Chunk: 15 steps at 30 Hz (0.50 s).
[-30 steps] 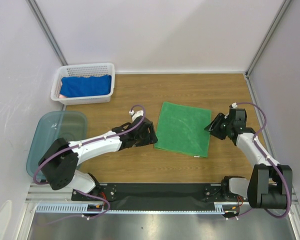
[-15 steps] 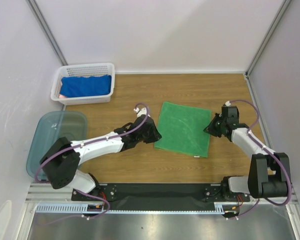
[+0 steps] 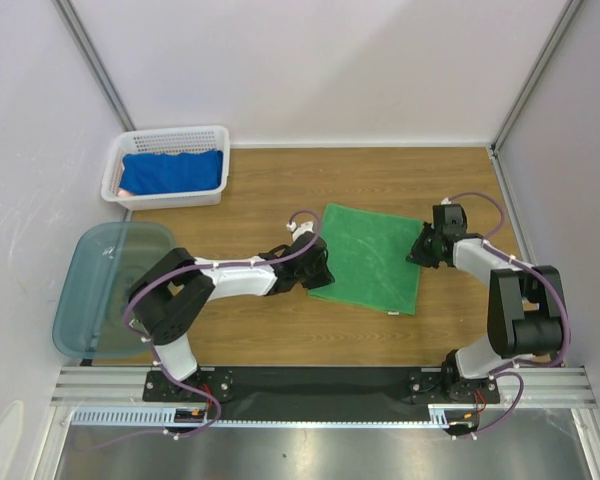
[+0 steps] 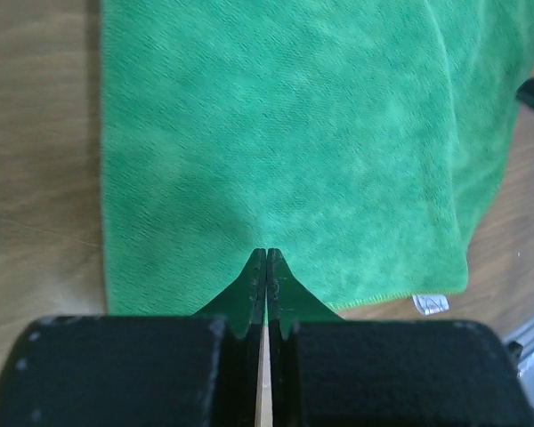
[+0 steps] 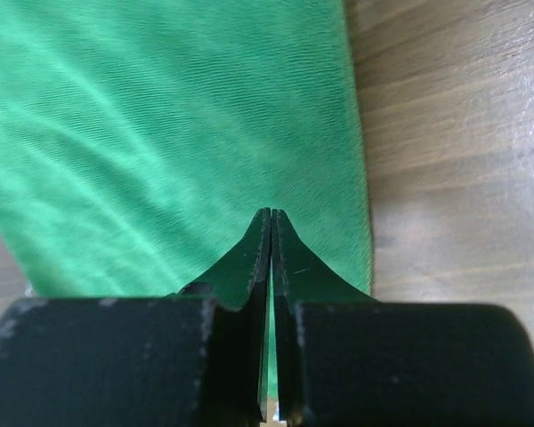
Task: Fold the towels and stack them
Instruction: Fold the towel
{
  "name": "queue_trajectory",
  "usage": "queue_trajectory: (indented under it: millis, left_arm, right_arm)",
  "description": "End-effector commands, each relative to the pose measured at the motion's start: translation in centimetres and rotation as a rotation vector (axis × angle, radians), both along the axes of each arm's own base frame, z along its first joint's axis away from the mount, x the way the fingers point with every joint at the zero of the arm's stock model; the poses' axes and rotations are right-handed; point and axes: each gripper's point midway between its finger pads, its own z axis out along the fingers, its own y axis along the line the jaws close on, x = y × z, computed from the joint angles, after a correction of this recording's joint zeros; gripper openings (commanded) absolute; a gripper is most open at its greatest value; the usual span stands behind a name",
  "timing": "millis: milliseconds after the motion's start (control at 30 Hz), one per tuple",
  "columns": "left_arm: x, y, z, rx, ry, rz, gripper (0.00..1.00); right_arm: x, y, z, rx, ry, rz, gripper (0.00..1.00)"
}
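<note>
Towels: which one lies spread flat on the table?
The green towel: it lies open on the table, while the blue towel sits in the white basket.

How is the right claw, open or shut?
Shut: the right claw has fingers pressed together on the towel edge, green showing between them.

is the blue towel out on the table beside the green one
No, the blue towel sits inside the white basket.
</note>
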Motion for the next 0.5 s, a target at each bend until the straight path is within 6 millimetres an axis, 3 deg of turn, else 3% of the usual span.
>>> queue_trajectory:
  millis: [0,200,467]
  left_arm:
    - [1.9,0.9,0.4,-0.021,-0.014,0.062,0.00]
    - [3.2,3.8,-1.0,0.044,0.001,0.093,0.00]
    - [4.5,7.0,-2.8,0.198,-0.004,0.023,0.00]
  right_arm:
    - [1.2,-0.7,-0.6,-0.030,-0.016,-0.001,0.00]
    - [-0.8,-1.1,-1.8,-0.029,0.009,-0.025,0.00]
    - [-5.4,-0.7,-3.3,0.007,0.030,-0.071,0.00]
